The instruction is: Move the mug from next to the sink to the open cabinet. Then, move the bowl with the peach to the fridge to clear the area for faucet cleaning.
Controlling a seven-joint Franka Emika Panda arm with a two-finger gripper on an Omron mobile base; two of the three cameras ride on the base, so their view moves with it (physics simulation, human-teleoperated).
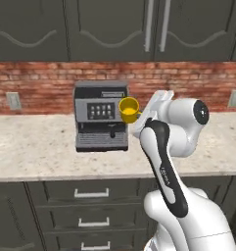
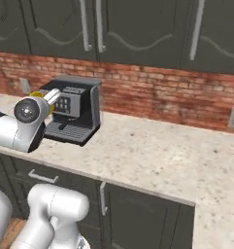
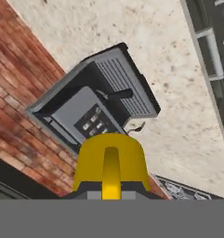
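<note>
The gripper [image 1: 138,116] pinches the mug [image 1: 129,110] by its handle, holding it in the air just in front of the coffee machine [image 1: 101,116]; a careless swing could knock it against the machine, or tilt it out of that narrow grip.

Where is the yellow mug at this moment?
In the left base view the mug is held in the air by the pincer, just right of the coffee machine, above the counter and before the brick wall.
</note>
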